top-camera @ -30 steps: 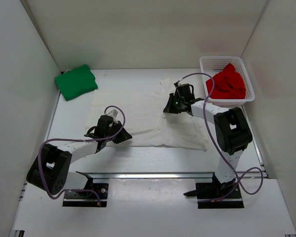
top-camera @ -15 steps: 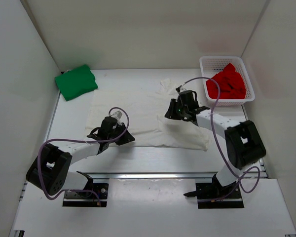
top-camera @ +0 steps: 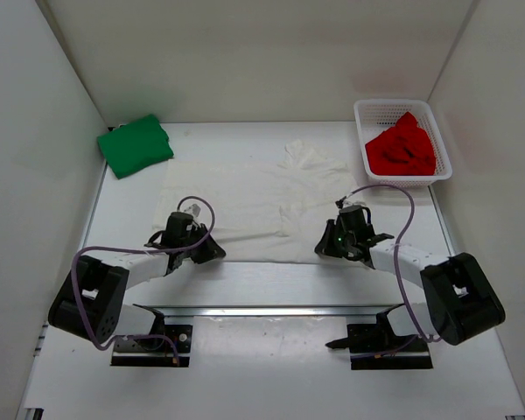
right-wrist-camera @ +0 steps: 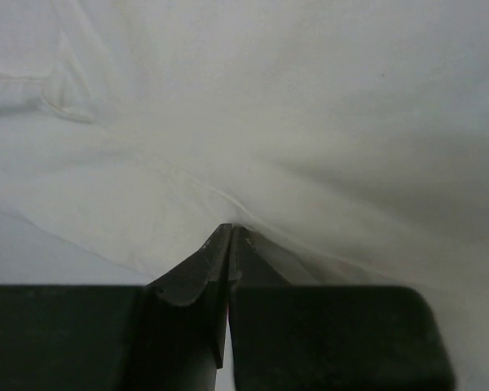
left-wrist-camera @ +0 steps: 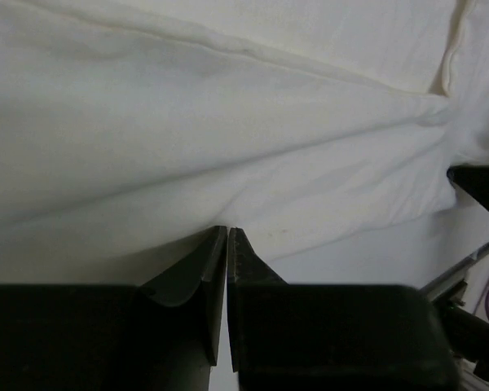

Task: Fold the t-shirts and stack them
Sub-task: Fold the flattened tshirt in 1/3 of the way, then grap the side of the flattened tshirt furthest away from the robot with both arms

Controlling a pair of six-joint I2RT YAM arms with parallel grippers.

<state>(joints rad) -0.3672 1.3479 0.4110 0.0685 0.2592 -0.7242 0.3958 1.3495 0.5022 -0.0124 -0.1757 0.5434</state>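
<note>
From the top camera I see the white shirt (top-camera: 245, 197) spread flat over the middle of the table (top-camera: 262, 278), its near hem running along the table's near edge. The green shirt (top-camera: 135, 144) lies folded at the far left corner. The red shirt (top-camera: 402, 150) is bunched in the white basket (top-camera: 394, 106) at the far right corner.

My left gripper (top-camera: 210, 251) sits low at the near left part of the white shirt's hem. My right gripper (top-camera: 324, 248) sits low at the near right part of the same hem. The two are well apart along that edge.

In the left wrist camera the jaws are pressed almost together, only a thin dark line between them, and their tips meet right at the edge of the white cloth. Long folds run across the cloth above them. I read it as shut but empty at the hem. Bare table shows to the right of the fingers.

In the right wrist camera the jaws are fully together, the tips buried in the white shirt, and creases fan out from that point. It does not have the cloth pinched yet. A strip of bare table shows at the lower left.
</note>
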